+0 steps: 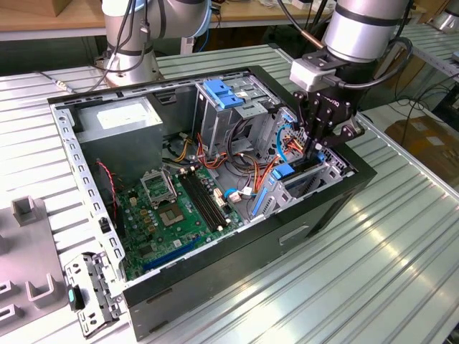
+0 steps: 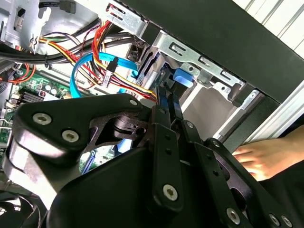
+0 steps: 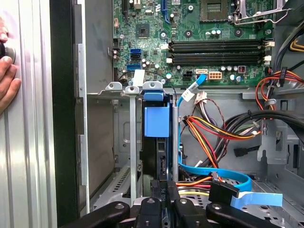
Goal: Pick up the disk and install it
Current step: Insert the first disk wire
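Claw of the arm hangs straight down into the open computer case, at the end of the case that lies toward the exterior view's right. Its two thin black fingers are drawn close together and they pinch the disk by its narrow edge. In both wrist views the fingertips sit on either side of the dark metal body, just behind the bright blue carrier frame.

The disk stands on its edge inside the case, in a slot of the metal drive bay that runs along the case's black side wall. The blue end of the disk is about level with the bent metal tabs of the bay, on the side that faces the middle of the case. In the exterior view this blue end shows just below the claw.

The green motherboard lies flat on the floor of the case, toward the case's middle. A bundle of red, orange and yellow wires and a flat blue cable lie inside the case beside the bay, and they do not touch the disk as far as I can see.

Outside the case, a person's hand rests on the ribbed metal table, close to the case's black side wall, on the far side of that wall from the bay
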Robot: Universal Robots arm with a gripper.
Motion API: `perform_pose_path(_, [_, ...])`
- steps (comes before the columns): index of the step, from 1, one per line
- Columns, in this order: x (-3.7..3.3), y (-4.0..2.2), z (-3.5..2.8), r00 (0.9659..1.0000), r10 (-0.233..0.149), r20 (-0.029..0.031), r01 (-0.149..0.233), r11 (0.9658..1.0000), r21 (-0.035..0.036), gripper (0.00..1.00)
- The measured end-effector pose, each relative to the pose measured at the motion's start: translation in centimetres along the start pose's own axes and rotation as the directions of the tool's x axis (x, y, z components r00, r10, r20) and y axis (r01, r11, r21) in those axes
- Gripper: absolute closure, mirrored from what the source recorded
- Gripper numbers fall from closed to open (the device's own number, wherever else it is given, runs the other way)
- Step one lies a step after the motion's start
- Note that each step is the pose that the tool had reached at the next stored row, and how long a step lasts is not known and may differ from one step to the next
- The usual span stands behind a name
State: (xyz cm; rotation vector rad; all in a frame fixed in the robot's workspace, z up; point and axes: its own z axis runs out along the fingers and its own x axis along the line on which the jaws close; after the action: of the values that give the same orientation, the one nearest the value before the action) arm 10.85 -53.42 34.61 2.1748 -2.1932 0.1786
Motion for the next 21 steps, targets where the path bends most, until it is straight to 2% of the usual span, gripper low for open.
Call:
perform_pose_path(18, [-0.01, 0.00, 0.09, 0.9999, -0.012, 0.0004, 0.012, 0.9999, 0.0014, 0.83])
perform_pose_path(21, [-0.02, 0.01, 0.15, 0.9999, -0.012, 0.0029, 0.012, 0.9999, 0.0014, 0.83])
